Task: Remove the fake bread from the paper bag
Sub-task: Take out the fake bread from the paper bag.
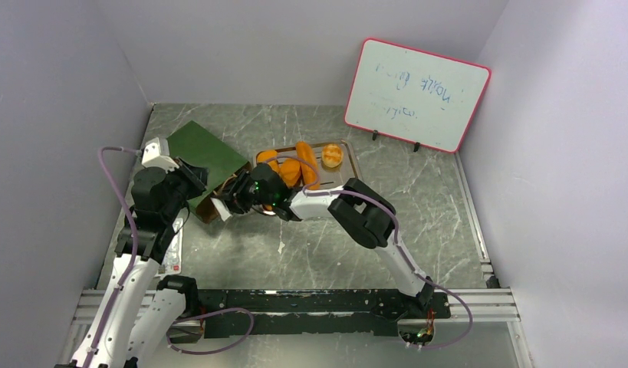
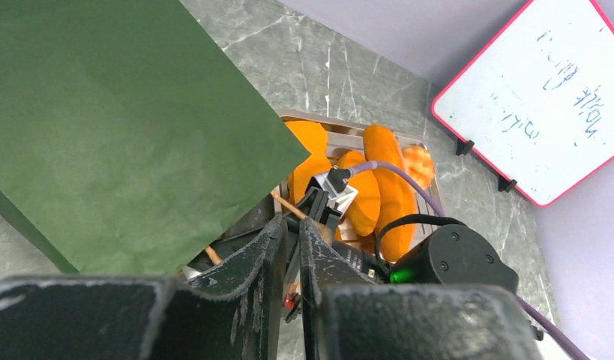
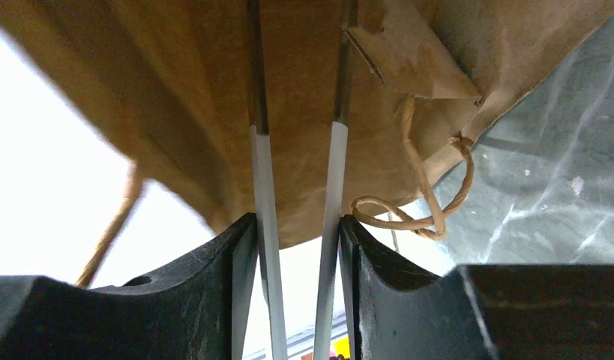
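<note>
The paper bag (image 1: pixel 207 149) lies on its side, dark green outside (image 2: pixel 124 127), its mouth facing the arms. My left gripper (image 1: pixel 194 180) (image 2: pixel 292 225) is held above the bag, its jaws pressed together. My right gripper (image 1: pixel 232 201) (image 3: pixel 296 225) is shut on metal tongs (image 3: pixel 262 172), whose two arms reach into the bag's brown inside (image 3: pixel 304 60). No bread shows between them. Several orange pieces of fake bread (image 1: pixel 295 165) (image 2: pixel 390 180) and a round bun (image 1: pixel 332 156) lie on the tray.
The silver tray (image 1: pixel 352 167) (image 2: pixel 348 139) sits just right of the bag, behind the right arm (image 2: pixel 450 255). A whiteboard (image 1: pixel 416 93) leans on the back right wall. One of the bag's cord handles (image 3: pixel 431 202) hangs loose over the marble table.
</note>
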### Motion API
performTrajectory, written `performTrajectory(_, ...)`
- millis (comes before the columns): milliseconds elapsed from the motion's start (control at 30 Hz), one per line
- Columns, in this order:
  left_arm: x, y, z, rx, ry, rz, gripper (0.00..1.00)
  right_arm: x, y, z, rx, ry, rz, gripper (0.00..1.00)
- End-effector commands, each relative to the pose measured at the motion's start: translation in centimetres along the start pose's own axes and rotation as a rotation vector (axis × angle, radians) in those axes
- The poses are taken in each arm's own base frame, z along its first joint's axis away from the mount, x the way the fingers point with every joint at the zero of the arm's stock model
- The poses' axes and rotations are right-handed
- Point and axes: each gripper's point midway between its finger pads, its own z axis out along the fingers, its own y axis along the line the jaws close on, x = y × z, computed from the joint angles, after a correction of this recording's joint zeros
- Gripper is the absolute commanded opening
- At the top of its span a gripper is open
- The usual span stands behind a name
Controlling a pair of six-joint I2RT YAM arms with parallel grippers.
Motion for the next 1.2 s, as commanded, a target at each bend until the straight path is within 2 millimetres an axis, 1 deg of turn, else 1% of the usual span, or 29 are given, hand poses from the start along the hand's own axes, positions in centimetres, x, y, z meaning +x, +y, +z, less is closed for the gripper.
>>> performTrajectory(0, -1.3, -1.4, -0.4, 0.055, -0.023, 0.019, 0.07, -0.1, 0.9, 0.7, -0.036, 0.020, 0.019, 0.42)
performTrajectory(300, -1.2, -1.1, 0.0, 0.046, -0.017, 0.031, 0.07, -0.4, 0.1, 1.6, -0.042, 0.061, 0.019, 0.42)
performTrajectory(367, -1.1, -0.9, 0.0, 0.040, -0.016, 0.031, 0.07, -0.5, -0.2, 1.8, -0.042, 0.076, 0.030, 0.40)
performTrajectory(433, -1.0, -0.8, 0.0, 0.032, -0.016, 0.030, 0.07, -0.4, -0.6, 2.0, -0.048, 0.088, 0.040, 0.36)
performTrajectory(567, -1.0, -0.5, 0.0, 0.018, -0.022, 0.022, 0.07, -0.4, -0.5, 1.7, -0.064, 0.094, 0.038, 0.16)
performTrajectory(633, -1.0, -0.3, 0.1, 0.005, -0.023, 0.015, 0.07, -0.3, -0.3, 1.3, -0.066, 0.089, 0.031, 0.07)
performTrajectory(733, -1.1, -0.1, 0.1, -0.008, -0.023, 0.010, 0.07, -0.4, 0.1, 0.5, -0.074, 0.077, 0.021, 0.01)
performTrajectory(833, -1.1, 0.0, 0.0, -0.016, -0.022, 0.011, 0.07, -0.4, 0.8, -0.6, -0.085, 0.063, 0.007, 0.00)
performTrajectory(967, -1.1, 0.0, -0.1, -0.017, -0.019, 0.023, 0.10, -0.5, 1.7, -1.9, -0.098, 0.044, -0.017, 0.00)
performTrajectory(1033, -1.1, -0.1, -0.3, -0.011, -0.007, 0.041, 0.15, -0.4, 2.2, -2.7, -0.105, 0.036, -0.030, 0.00)
performTrajectory(1167, -1.0, -0.5, -0.8, 0.004, 0.014, 0.062, 0.26, -0.2, 2.6, -4.1, -0.109, 0.024, -0.044, 0.00)
